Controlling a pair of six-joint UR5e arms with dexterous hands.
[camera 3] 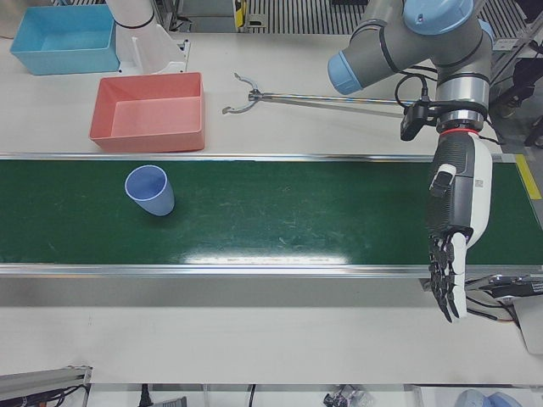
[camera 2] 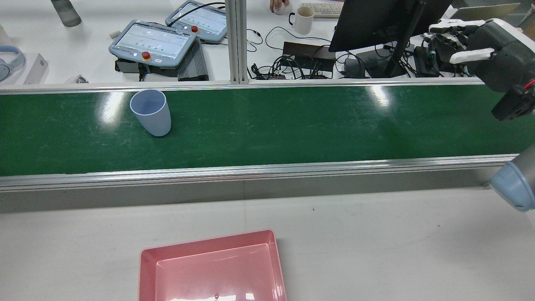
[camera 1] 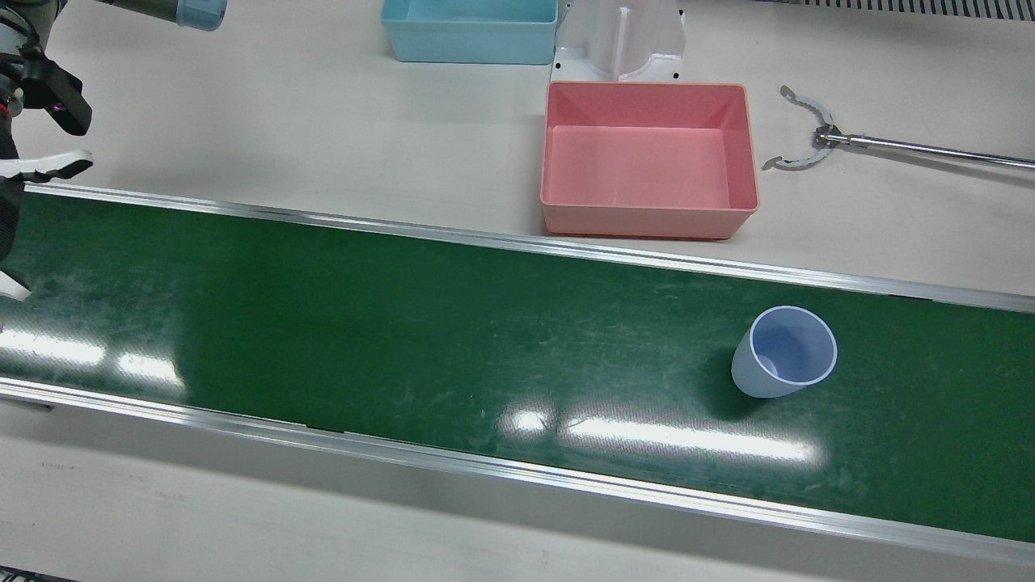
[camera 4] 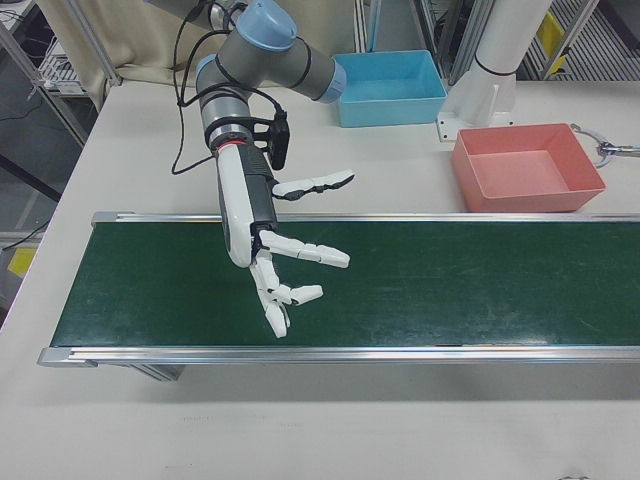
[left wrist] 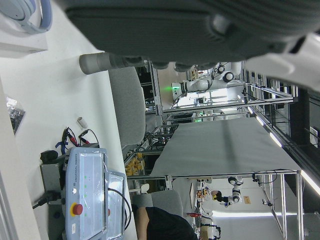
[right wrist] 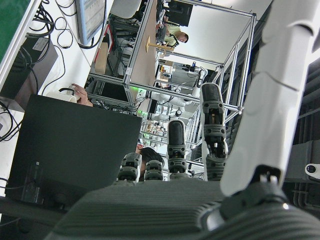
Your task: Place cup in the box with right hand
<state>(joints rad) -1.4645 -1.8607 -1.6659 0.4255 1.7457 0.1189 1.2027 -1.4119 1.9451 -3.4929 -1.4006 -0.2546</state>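
A pale blue cup stands upright on the green belt; it also shows as the cup and the cup. The pink box sits empty on the table just behind the belt. My right hand hovers over the belt's other end, far from the cup, open with fingers spread and holding nothing; it is the right hand at the rear view's top right. My left hand is held nearly level over the belt, open and empty, well to the side of the cup.
A light blue box and a white arm pedestal stand behind the pink box. A metal grabber tool lies on the table beside it. Beyond the belt are teach pendants, cables and a monitor.
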